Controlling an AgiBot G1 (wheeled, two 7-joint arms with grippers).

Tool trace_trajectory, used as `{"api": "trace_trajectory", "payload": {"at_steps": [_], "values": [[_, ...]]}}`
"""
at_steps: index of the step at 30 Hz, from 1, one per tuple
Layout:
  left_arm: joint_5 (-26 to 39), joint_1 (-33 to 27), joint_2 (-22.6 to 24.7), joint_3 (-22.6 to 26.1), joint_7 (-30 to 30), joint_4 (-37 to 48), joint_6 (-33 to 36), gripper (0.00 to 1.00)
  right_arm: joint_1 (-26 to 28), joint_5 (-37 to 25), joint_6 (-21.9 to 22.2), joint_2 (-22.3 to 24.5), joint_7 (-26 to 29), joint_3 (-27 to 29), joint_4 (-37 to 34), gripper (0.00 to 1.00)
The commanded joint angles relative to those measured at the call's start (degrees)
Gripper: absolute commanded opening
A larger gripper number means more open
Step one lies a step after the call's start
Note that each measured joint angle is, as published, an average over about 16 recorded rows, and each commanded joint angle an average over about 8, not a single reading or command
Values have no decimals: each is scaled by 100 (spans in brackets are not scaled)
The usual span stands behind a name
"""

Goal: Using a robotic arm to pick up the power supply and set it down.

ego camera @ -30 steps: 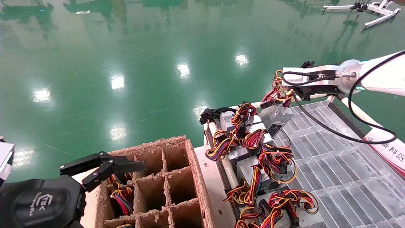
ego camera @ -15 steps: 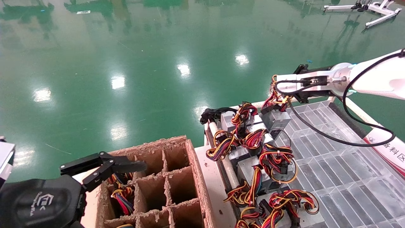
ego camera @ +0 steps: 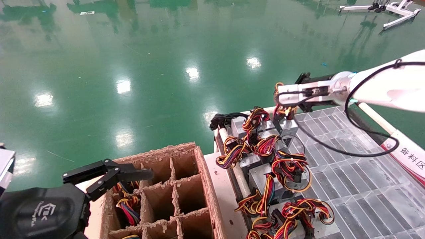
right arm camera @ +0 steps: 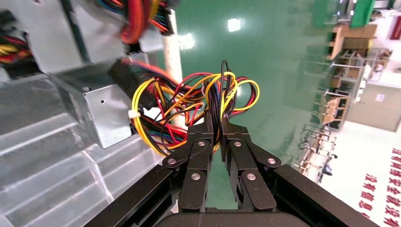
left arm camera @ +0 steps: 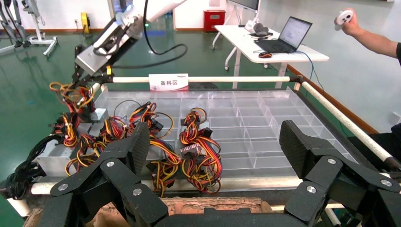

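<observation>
lower now, silver-grey power supply (ego camera: 288, 126) (wires pinched in right gripper (right arm camera: 216, 124)), left gripper (left arm camera: 215, 149) spread

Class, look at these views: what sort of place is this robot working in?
Probably a factory floor or robotics test lab: a glossy green floor, a clear compartment tray of wired power supplies, and a desk with a laptop.

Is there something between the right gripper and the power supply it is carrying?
Only the supply's own wires. The right gripper is shut on the wire bundle, not on the metal box; the power supply hangs from those wires over the clear tray. The left gripper is open over the cardboard box.
</observation>
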Motion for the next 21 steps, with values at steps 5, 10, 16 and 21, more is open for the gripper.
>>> {"api": "trace_trajectory", "payload": {"at_steps": [5, 10, 16, 21], "values": [[-1, 1, -1, 0, 1, 1, -1, 100, -65, 0, 39, -40, -9, 1, 1, 100], [-1, 1, -1, 1, 1, 1, -1, 100, -66, 3, 40, -36, -9, 3, 0, 100], [-1, 0, -1, 1, 1, 1, -1, 100, -40, 5, 17, -23, -2, 5, -1, 100], [-2, -1, 0, 2, 2, 3, 0, 100, 82, -28, -152, 1, 76, -20, -37, 100]]}}
